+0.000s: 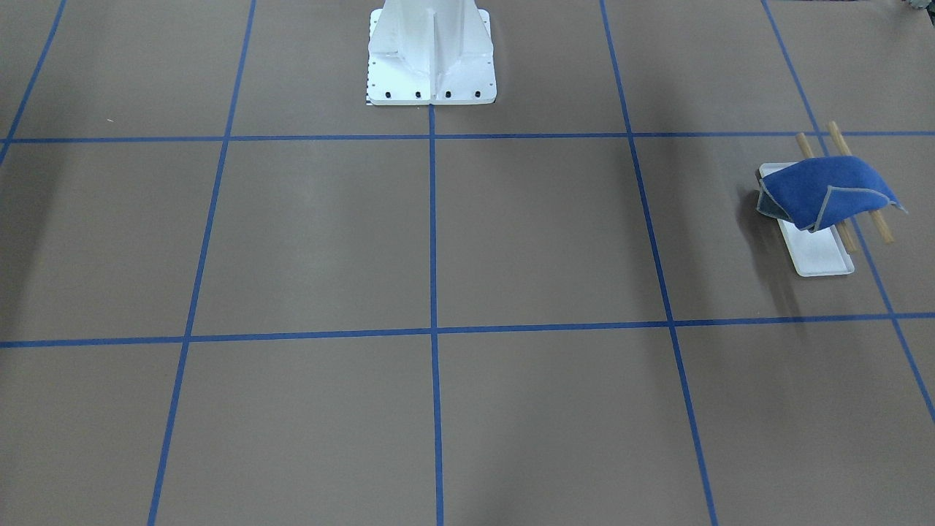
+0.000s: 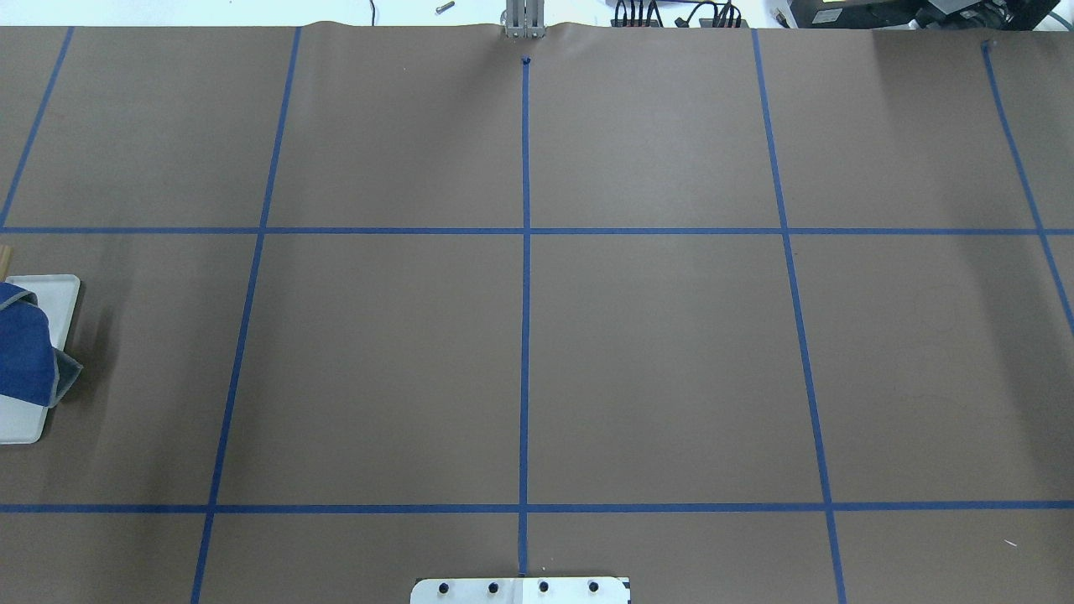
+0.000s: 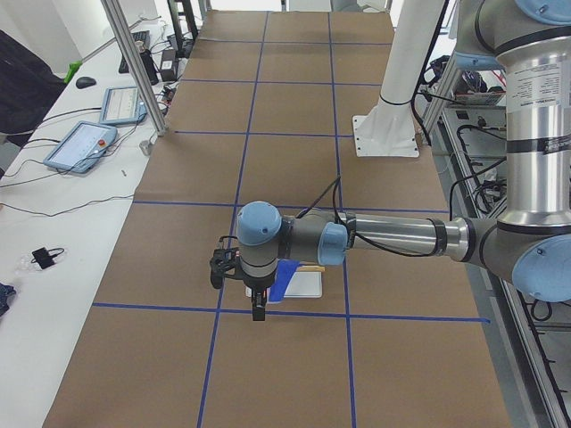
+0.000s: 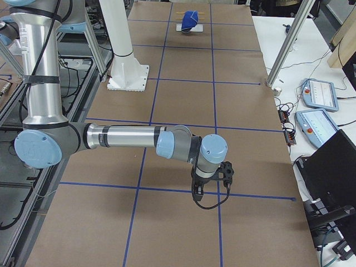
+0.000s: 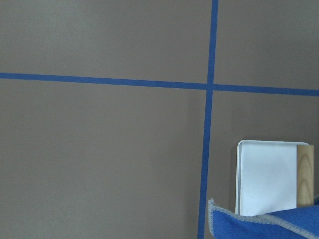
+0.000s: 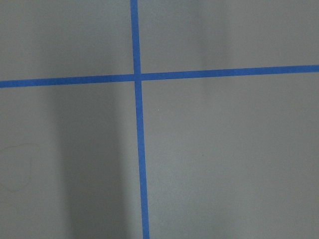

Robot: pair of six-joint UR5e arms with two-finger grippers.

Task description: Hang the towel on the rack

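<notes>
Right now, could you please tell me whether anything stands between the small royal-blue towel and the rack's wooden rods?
Nothing visible does: the royal-blue cloth towel already lies draped across the rack's two light wooden rods, above its flat white base.

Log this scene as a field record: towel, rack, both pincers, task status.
towel: blue, draped over both wooden rods, one grey-edged corner flipped up
rack: stands at the end of the table on the robot's left
left pincer: above the table near the rack, off the towel; open or shut unclear
right pincer: above bare table, far from the rack; open or shut unclear
status: towel appears hung
</notes>
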